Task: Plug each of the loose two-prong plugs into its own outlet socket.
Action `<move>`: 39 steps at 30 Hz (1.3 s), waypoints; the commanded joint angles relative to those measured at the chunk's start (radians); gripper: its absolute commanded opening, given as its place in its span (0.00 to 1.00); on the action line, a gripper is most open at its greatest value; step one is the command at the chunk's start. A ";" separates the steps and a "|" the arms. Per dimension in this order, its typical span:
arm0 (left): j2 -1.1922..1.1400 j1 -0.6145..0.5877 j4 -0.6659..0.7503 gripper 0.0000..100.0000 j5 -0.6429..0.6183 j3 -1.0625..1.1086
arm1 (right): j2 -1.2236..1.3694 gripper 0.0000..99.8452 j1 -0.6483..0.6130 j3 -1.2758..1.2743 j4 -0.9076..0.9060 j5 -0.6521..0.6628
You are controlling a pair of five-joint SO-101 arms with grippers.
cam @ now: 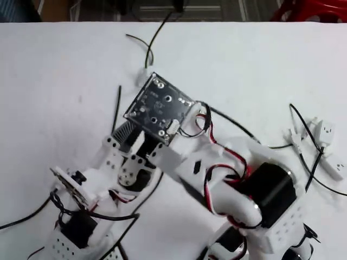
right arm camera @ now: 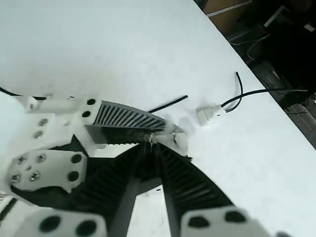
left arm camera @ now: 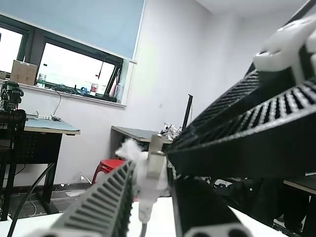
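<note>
Left tool [left arm camera: 150, 174] pinches one two-prong plug [left arm camera: 147, 180] over the worktop [cam: 244, 65]; we judge no outlet socket [cam: 327, 131] filled yet.

- A white table [cam: 65, 65] lies under the left gripper [left arm camera: 150, 173].
- A red stool [left arm camera: 111, 167] stands beyond the gripper.
- A window [left arm camera: 74, 69] and a cardboard box [left arm camera: 23, 72] sit farther beyond it.
</note>
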State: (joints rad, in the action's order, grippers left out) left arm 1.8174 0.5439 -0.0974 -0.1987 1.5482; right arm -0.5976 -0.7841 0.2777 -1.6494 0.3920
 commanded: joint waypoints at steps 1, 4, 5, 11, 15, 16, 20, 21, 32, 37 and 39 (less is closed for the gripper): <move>0.008 0.010 0.017 0.02 0.000 -0.009 | -0.016 0.02 0.065 0.003 0.033 0.052; 0.008 0.010 0.015 0.02 0.000 -0.009 | -0.025 0.02 0.091 -0.025 0.073 0.054; 0.008 0.010 0.015 0.02 0.000 -0.009 | -0.027 0.02 0.088 -0.026 0.074 0.054; 0.008 0.010 0.015 0.02 0.000 -0.009 | -0.070 0.02 -0.059 -0.003 0.058 0.046; 0.008 0.010 0.015 0.02 0.000 -0.009 | -0.079 0.02 -0.148 -0.005 0.042 -0.002; 0.008 0.010 0.015 0.02 0.000 -0.009 | -0.074 0.02 -0.148 -0.006 0.047 -0.012; 0.008 0.010 0.015 0.02 0.000 -0.008 | -0.041 0.02 -0.120 -0.031 0.084 0.025; 0.008 0.010 0.015 0.02 0.000 -0.008 | -0.027 0.02 -0.094 -0.038 0.099 0.035; 0.008 0.010 0.015 0.02 0.000 -0.008 | 0.211 0.02 0.323 -0.187 0.432 0.155; 0.008 0.010 0.015 0.02 0.000 -0.008 | 0.222 0.02 0.438 -0.184 0.446 0.155; 0.008 0.010 0.015 0.02 0.000 -0.008 | 0.186 0.02 0.441 -0.178 0.437 0.155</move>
State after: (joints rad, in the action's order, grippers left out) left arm 1.8190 0.5485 -0.0990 -0.1972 1.5666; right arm -0.3675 -0.3713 0.0875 -1.2213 0.5378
